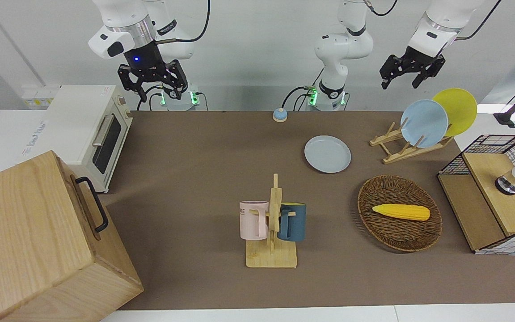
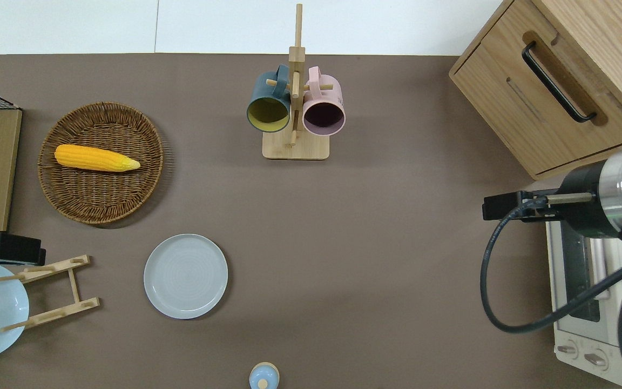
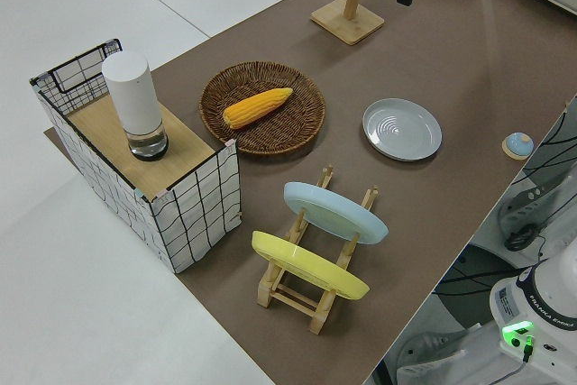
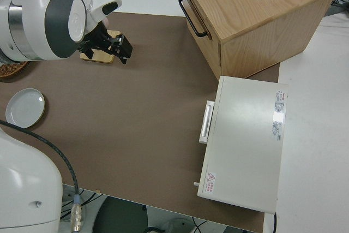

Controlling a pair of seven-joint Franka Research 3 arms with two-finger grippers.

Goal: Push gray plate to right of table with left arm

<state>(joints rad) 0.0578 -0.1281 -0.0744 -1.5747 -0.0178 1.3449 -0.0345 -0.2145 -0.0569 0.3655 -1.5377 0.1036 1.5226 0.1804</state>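
The gray plate [image 1: 327,154] lies flat on the brown table [image 1: 186,179], toward the left arm's end and fairly near the robots. It also shows in the overhead view [image 2: 186,275], the left side view [image 3: 402,129] and the right side view [image 4: 24,107]. My left gripper [image 1: 400,84] is open and empty, raised in the air over the wooden dish rack [image 2: 46,292], apart from the plate. The right arm is parked, its gripper [image 1: 160,96] open.
The dish rack holds a sky-blue plate [image 1: 424,123] and a yellow plate [image 1: 456,109]. A wicker basket [image 1: 418,232] holds corn [image 1: 400,212]. A mug tree [image 1: 273,223], a toaster oven [image 1: 92,134], a wooden box [image 1: 34,241], a wire crate [image 1: 499,197] and a small blue knob [image 1: 280,115] also stand here.
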